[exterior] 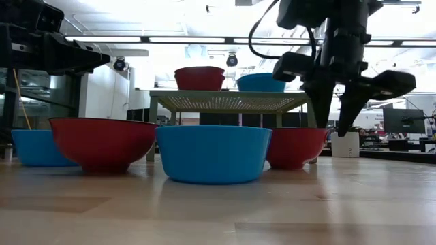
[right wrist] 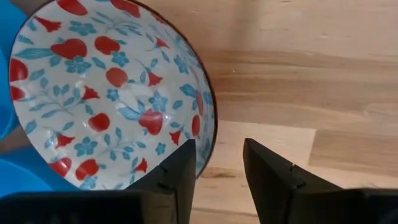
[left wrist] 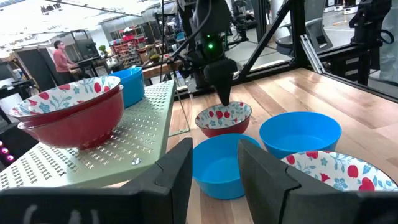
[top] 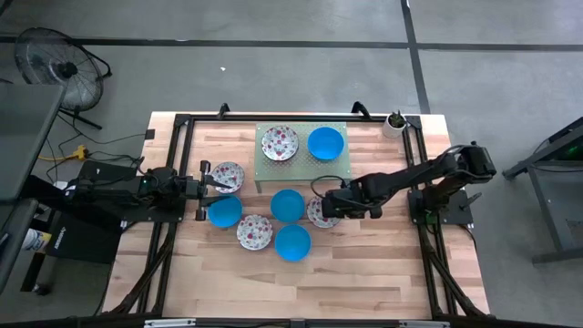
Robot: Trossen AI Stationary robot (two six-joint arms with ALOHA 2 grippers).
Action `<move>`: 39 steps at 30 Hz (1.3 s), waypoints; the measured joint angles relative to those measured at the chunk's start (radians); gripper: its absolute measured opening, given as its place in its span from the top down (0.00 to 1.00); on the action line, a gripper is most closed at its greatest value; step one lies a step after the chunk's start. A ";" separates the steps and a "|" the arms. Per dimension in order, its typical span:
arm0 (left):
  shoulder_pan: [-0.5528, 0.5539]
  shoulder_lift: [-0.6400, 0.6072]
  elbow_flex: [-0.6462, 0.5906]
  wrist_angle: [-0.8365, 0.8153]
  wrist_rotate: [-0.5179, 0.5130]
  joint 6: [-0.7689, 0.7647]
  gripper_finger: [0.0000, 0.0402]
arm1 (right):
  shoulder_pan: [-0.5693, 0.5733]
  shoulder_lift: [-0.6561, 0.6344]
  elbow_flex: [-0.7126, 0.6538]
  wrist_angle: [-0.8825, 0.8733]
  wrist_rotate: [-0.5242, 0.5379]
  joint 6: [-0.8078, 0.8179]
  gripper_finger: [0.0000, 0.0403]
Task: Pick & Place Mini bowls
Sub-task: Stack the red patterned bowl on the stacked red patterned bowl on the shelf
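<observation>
Nine mini bowls; some plain bright blue, others white inside with red flowers and blue sprigs, red outside. Three sit on the pale green stand (top: 301, 155) at the back of the wooden table (top: 383, 273): two stacked floral bowls (top: 280, 143) and a blue bowl (top: 325, 143); the other six cluster on the table in front of the stand. Right gripper (top: 330, 204) hangs over the right-hand floral bowl (top: 322, 212); wrist view shows its fingers (right wrist: 180, 171) apart, straddling that bowl's rim (right wrist: 208, 118), one finger inside, one outside; not clamped on it. Left gripper (top: 219, 185) sits at the left of the cluster between a floral bowl (top: 227, 175) and a blue one (top: 224, 211); fingers (left wrist: 180, 177) apart, nothing between them. Centre blue bowl (top: 288, 205) is just beside the right-hand floral one; another floral (top: 254, 231) and blue (top: 292, 242) sit nearest the front edge.
</observation>
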 joint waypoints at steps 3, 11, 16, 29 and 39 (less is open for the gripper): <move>0.000 0.000 0.000 0.000 0.000 0.000 0.69 | 0.000 0.001 -0.020 0.041 0.009 0.002 0.71; 0.000 0.000 0.000 0.000 0.000 0.000 0.69 | 0.000 0.011 -0.021 0.035 0.024 0.001 0.78; 0.000 0.000 0.000 0.000 0.000 0.000 0.69 | -0.005 0.011 -0.021 0.032 0.027 -0.004 0.86; 0.000 0.000 0.000 0.000 0.000 0.000 0.69 | -0.014 0.010 -0.020 0.034 0.022 -0.055 0.98; 0.000 0.000 0.000 0.000 0.000 0.000 0.69 | -0.013 0.010 -0.017 0.093 -0.007 -0.088 0.99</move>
